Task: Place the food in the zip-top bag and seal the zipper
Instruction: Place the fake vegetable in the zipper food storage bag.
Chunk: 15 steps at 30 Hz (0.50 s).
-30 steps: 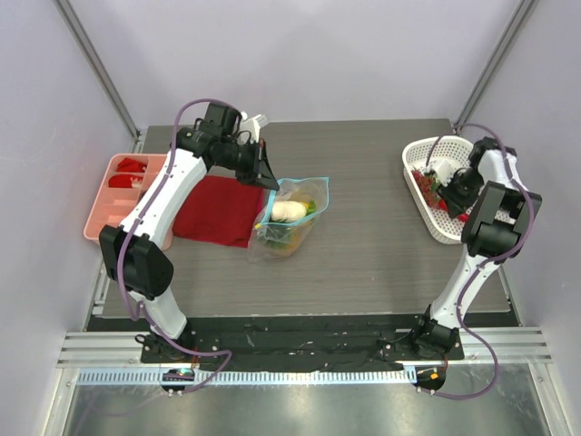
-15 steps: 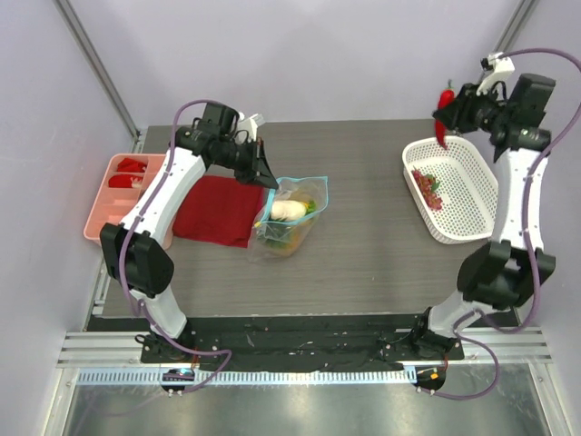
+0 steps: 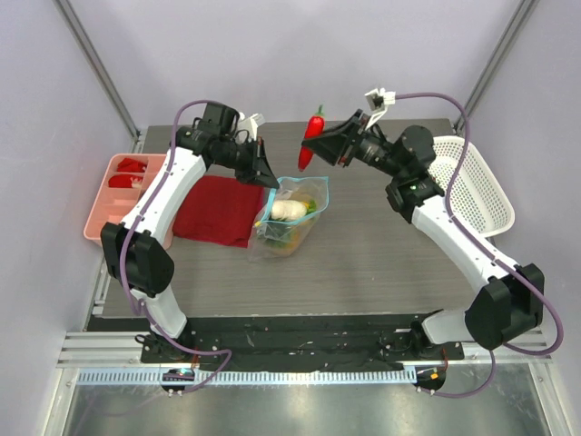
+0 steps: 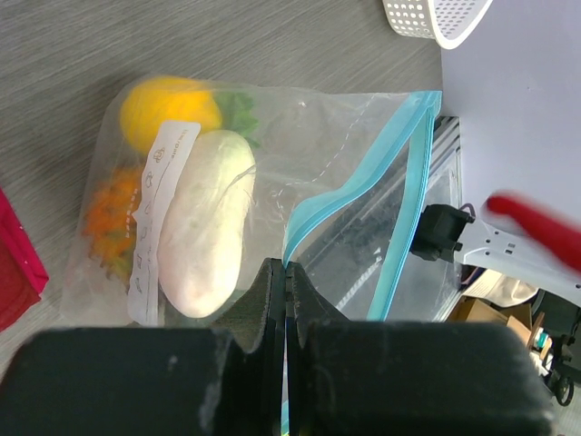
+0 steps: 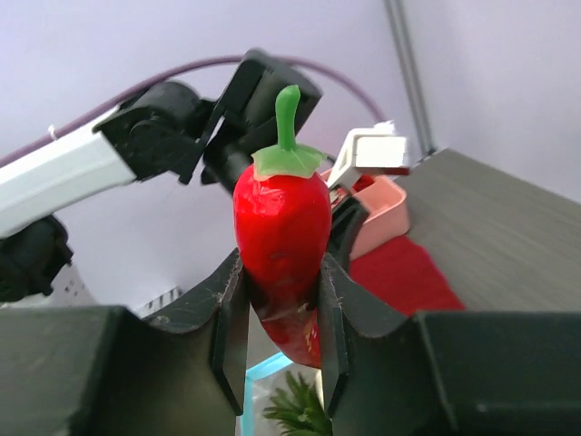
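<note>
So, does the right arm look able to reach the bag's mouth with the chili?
Probably yes: the right gripper holds the chili close by the zip-top bag, whose mouth the left gripper pinches open; nothing lies between.

We record bright, even, diffuse light in the top view; shadows on the table (image 3: 363, 263) are soft and faint. In the left wrist view the zip-top bag (image 4: 345, 182) carries mild sheen without harsh glare, the left gripper (image 4: 286, 277) is dark and soft-focused, and the right edge shows blur. The right wrist view holds the red chili (image 5: 281, 227) sharp, its background hazy.
</note>
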Tool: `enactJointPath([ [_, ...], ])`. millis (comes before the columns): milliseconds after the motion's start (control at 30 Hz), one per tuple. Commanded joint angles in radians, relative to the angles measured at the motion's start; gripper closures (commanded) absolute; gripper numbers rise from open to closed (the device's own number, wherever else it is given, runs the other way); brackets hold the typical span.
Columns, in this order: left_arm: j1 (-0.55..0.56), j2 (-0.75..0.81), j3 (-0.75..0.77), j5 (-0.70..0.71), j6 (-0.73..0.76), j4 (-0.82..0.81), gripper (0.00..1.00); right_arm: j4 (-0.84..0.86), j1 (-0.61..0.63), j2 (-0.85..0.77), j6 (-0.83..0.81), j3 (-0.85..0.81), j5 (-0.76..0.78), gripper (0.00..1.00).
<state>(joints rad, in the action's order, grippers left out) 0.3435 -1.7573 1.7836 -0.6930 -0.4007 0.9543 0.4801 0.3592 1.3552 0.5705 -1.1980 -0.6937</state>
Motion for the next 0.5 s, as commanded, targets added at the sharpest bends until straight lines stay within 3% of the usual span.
enactJointPath([
  [0, -0.005, 0.018, 0.007, -0.014, -0.004, -0.028, 0.98, 0.104, 0.066, 0.015, -0.006, 0.026, -0.006, 0.99],
  [200, -0.006, 0.024, 0.010, -0.010, 0.005, -0.020, 0.98, -0.012, 0.135, -0.022, -0.044, 0.089, -0.001, 0.99],
  [367, -0.006, 0.022, 0.007, -0.008, 0.005, -0.019, 0.98, -0.314, 0.176, -0.039, -0.265, 0.086, 0.043, 0.99],
  [467, -0.006, 0.024, 0.008, -0.007, 0.005, -0.019, 0.99, -0.385, 0.182, -0.036, -0.333, 0.097, 0.060, 0.99],
])
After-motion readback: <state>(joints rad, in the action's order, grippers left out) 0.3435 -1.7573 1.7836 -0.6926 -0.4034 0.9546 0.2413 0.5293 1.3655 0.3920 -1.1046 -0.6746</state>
